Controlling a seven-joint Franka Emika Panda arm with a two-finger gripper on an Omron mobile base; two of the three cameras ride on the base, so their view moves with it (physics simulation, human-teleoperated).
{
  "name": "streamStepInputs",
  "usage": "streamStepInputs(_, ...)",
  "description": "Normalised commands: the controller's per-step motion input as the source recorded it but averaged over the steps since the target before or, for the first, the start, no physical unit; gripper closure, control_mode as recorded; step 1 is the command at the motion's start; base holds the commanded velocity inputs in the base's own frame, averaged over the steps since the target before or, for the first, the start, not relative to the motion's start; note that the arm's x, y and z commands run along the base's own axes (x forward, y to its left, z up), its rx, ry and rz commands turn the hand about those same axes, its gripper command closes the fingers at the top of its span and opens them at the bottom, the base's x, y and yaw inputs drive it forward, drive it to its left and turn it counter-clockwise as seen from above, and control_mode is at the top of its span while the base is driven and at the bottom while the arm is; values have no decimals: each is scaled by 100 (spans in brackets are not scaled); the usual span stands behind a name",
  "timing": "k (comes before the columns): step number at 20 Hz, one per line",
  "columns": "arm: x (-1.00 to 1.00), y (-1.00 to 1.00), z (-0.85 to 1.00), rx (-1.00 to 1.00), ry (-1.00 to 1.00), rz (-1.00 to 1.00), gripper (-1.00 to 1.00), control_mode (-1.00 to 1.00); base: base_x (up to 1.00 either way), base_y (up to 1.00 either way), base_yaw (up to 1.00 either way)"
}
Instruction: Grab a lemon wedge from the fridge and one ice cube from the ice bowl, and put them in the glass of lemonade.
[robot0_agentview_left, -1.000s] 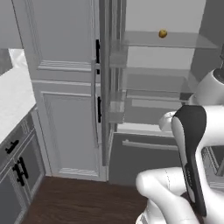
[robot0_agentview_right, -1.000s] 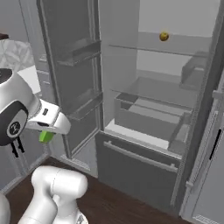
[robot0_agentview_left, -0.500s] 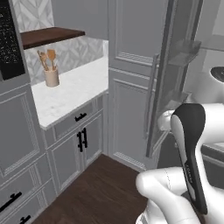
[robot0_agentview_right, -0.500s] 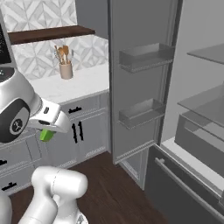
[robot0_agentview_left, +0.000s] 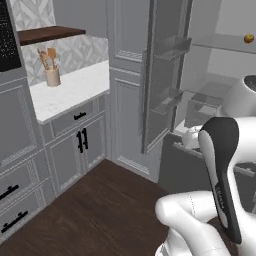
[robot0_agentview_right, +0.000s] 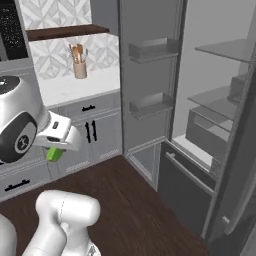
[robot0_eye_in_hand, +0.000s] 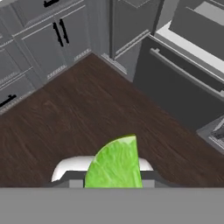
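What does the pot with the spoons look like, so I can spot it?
Look at the white counter left of the open fridge, under the brown shelf. Against the patterned wall stands a small tan pot with wooden utensils sticking out of its top. It is the one thing seen standing on that counter.

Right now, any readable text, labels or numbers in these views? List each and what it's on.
None readable.
Small grey marking on the arm's black link: too blurred to read.
Small emblem on the arm's dark joint cap: a symbol, not legible text.
Speckled black appliance panel above the counter: no characters discernible.
The fridge and cabinets: no labels.
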Motion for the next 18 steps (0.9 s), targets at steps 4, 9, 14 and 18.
streamStepInputs(4, 0, 0, 0, 0, 0, 0, 100, 100, -10, -8, 43)
streamStepInputs(9, 0, 0, 0, 0, 0, 0, 100, 100, -5, -45, 74)
streamStepInputs(14, 0, 0, 0, 0, 0, 0, 100, 100, 0, 0, 100)
streamStepInputs(18, 0, 0, 0, 0, 0, 0, 100, 100, 0, 0, 100)
